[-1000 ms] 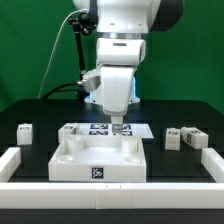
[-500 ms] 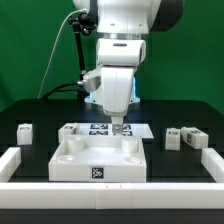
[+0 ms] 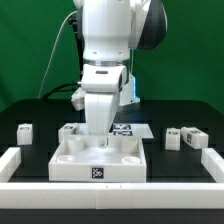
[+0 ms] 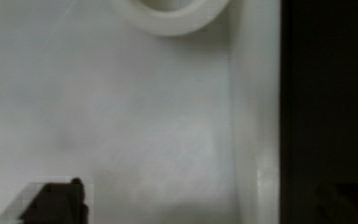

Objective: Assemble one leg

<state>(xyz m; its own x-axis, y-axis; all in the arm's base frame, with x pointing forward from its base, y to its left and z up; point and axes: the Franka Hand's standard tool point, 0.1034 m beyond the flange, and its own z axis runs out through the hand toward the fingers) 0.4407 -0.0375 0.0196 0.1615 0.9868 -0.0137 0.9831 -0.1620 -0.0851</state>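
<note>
Swinging toward the exterior view's left now, the hand (image 3: 97,138) is hovering low over the white tray (image 3: 70,165), fingers spread wide and empty, and no leg (image 3: 69,131) is gripped yet.

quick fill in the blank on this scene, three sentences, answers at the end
1. The gripper is over the square tray-like piece, and its jaws are ____.
2. On the exterior view's right, ____ legs stand side by side.
3. The backdrop behind the arm is ____.
Missing words: open; two; green.
</note>
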